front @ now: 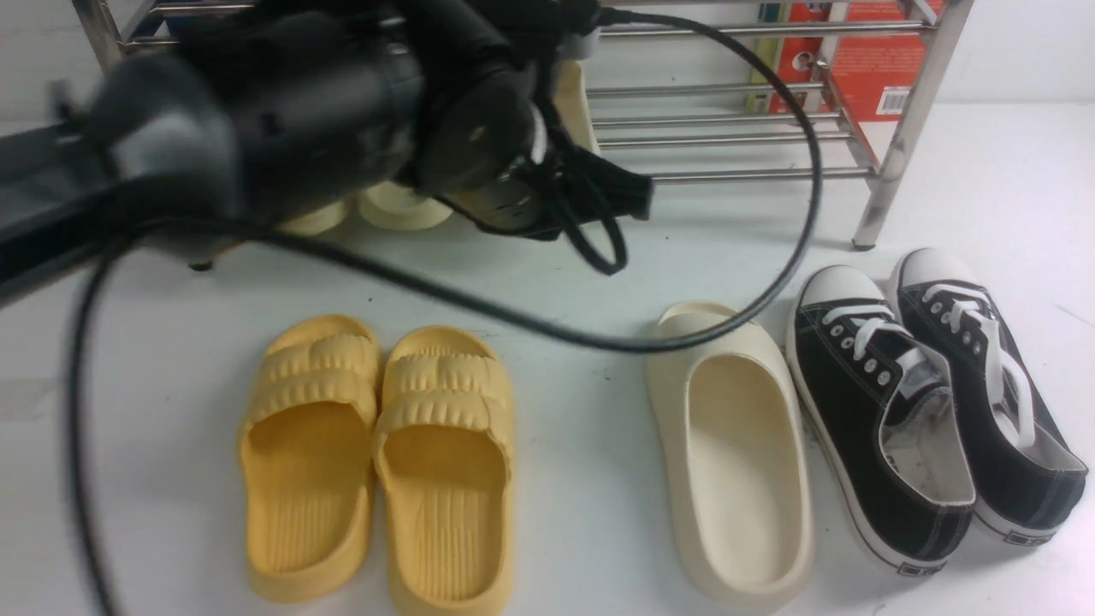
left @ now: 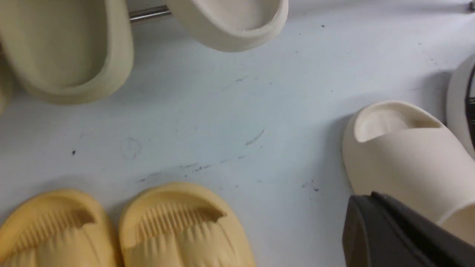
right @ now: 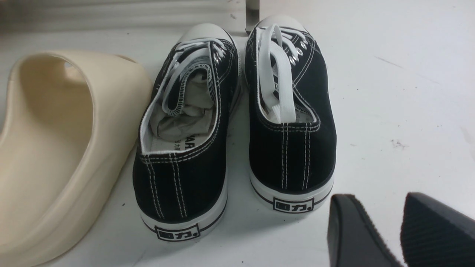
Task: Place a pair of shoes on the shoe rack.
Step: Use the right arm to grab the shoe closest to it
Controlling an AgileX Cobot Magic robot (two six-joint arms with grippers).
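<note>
One cream slipper (front: pixel 731 453) lies on the worktop (front: pixel 582 513), its mate (left: pixel 230 18) on the shoe rack (front: pixel 900 150). Prob light n squishy: pinch its side wall. Your L pincer (left: pixel 371 226) is shut, R pincer (right: pixel 393 237) open, both empty

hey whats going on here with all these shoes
The robot is putting a pair of cream slippers onto the shoe rack. The first cream slipper appears to rest on the rack's low bars. The left gripper is shut and empty in front of the rack. The second cream slipper lies on the table between the yellow slides and the black sneakers. The right gripper is open near the sneakers' heels, holding nothing.
</note>
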